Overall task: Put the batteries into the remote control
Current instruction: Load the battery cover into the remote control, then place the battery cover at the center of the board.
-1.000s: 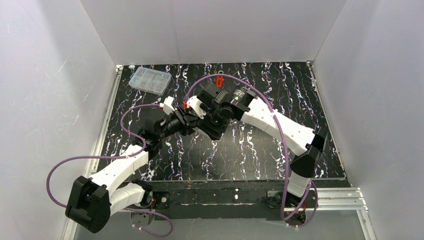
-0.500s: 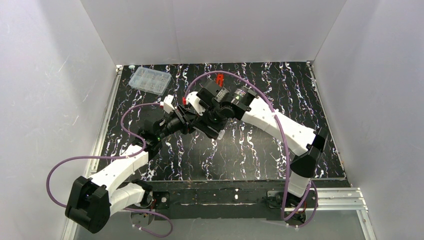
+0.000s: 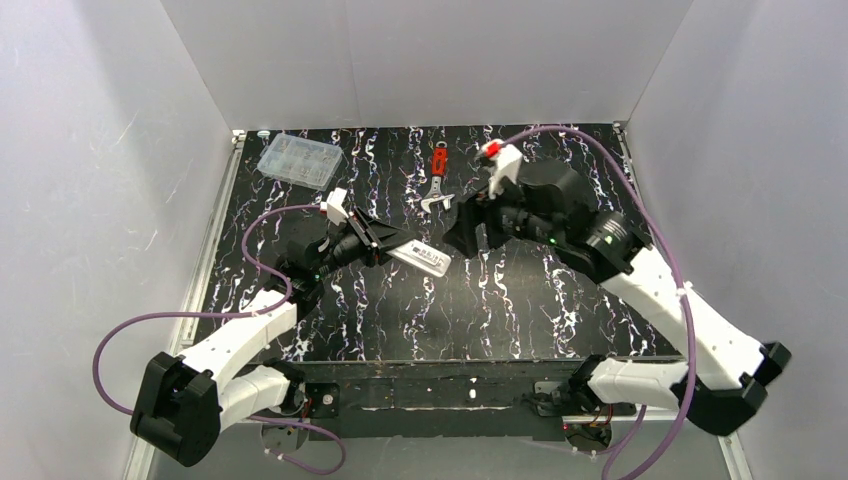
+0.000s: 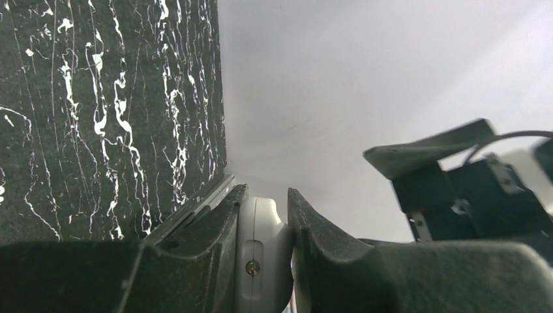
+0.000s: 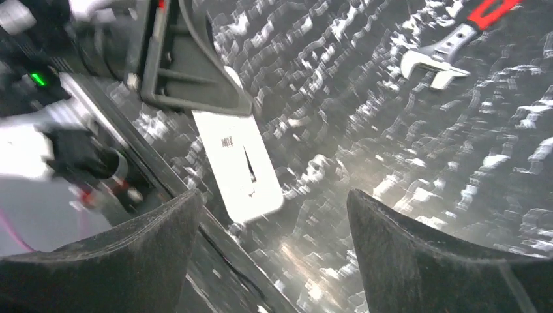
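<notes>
Clear compartment box (image 3: 298,160) sits at the desk's (image 3: 500,310) far-left corner; its contents are too small to make out. Left fingers (image 4: 202,254) clamp one end of the remote control (image 3: 420,257), its gripped end hidden, mid-desk. Right fingers (image 5: 417,254) spread wide, empty, nearby.

No legible text, brand or number anywhere. Remote control (image 5: 240,171): small dark printed mark near upper end of white face, too blurred to read from right wrist view. From top view, remote too small for lettering.
</notes>
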Tool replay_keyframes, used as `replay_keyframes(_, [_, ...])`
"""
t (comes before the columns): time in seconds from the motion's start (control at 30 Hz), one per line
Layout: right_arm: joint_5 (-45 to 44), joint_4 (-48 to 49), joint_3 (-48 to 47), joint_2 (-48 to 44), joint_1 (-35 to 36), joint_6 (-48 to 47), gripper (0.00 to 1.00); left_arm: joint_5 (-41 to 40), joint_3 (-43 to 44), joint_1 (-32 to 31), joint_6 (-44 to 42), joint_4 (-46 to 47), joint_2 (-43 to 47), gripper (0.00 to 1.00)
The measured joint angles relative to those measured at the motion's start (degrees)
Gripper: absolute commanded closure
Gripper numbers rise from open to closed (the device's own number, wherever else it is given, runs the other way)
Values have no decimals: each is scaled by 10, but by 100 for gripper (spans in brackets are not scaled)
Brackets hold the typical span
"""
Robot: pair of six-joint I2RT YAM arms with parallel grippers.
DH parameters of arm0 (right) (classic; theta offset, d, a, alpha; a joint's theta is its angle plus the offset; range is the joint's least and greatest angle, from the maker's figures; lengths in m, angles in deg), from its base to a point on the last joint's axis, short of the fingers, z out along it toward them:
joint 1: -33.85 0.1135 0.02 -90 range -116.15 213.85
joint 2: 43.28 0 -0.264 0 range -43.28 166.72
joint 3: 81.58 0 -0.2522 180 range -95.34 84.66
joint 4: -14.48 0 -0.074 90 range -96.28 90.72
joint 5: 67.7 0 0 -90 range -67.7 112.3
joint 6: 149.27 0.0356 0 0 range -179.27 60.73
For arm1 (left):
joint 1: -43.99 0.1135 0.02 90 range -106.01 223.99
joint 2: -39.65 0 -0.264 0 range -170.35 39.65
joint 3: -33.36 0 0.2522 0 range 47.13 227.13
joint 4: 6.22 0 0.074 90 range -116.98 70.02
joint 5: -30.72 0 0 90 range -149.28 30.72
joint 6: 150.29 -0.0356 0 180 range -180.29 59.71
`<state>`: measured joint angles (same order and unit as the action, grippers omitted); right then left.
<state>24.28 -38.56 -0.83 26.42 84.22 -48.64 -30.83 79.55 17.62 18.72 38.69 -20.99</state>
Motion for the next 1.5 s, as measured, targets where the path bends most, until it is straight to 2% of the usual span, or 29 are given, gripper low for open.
replay_keyframes(0.03, [16,36,58,-39,-33,40,9,0,0,0,3,2,0,100])
replay_keyframes(0.23, [61,172,258,-139,-109,205,7,-1,5,0,10,7,0,100])
replay_keyframes(0.53, [111,376,388,-181,-115,373,6,-2,20,0,18,12,-1,100])
replay_keyframes(0.8, [137,439,399,-179,-117,428,6,-3,22,0,21,12,-1,100])
replay_keyframes(1.5, [184,445,415,-133,-117,465,7,-4,23,0,21,12,-1,100])
